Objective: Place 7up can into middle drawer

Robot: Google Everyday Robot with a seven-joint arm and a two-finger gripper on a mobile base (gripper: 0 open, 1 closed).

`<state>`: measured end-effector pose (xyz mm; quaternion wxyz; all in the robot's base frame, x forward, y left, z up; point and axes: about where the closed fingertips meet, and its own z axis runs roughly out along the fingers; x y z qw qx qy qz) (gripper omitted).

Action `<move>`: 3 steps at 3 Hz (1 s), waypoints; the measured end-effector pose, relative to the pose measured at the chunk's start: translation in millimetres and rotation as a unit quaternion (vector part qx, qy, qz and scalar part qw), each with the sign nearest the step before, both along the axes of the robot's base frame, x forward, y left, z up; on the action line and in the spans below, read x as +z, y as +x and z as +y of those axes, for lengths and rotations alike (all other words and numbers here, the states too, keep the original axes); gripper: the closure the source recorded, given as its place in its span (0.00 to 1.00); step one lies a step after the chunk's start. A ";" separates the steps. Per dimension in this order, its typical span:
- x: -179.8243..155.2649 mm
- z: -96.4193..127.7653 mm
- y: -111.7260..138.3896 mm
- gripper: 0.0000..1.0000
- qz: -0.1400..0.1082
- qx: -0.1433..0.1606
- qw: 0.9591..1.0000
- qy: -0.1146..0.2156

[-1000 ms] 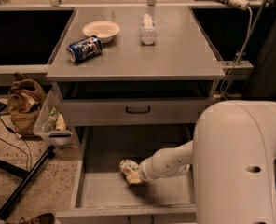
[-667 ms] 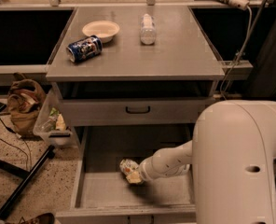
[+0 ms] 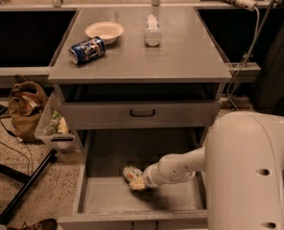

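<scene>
The middle drawer [image 3: 103,195] is pulled wide open below the cabinet, with a bare grey floor. The 7up can [image 3: 130,173], pale with green and orange marks, lies tilted inside it near the middle of the floor. My gripper [image 3: 138,183] reaches in from the right on a white arm and is at the can, touching its near side. Whether the can rests on the drawer floor or hangs just above it cannot be told.
Above is a shallower closed drawer with a black handle [image 3: 142,112]. The cabinet top [image 3: 180,56] holds a dark blue can [image 3: 87,50], a white bowl [image 3: 104,31] and a clear bottle [image 3: 152,30]. A bag [image 3: 25,104] and a bin [image 3: 55,126] stand at the left.
</scene>
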<state>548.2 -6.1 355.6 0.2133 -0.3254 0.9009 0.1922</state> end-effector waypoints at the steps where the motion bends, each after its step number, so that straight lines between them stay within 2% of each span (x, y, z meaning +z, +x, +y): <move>1: 3.2 0.0 0.0 0.80 0.000 0.000 1.000 0.000; 3: 3.2 0.0 0.0 0.36 0.000 0.000 1.000 0.000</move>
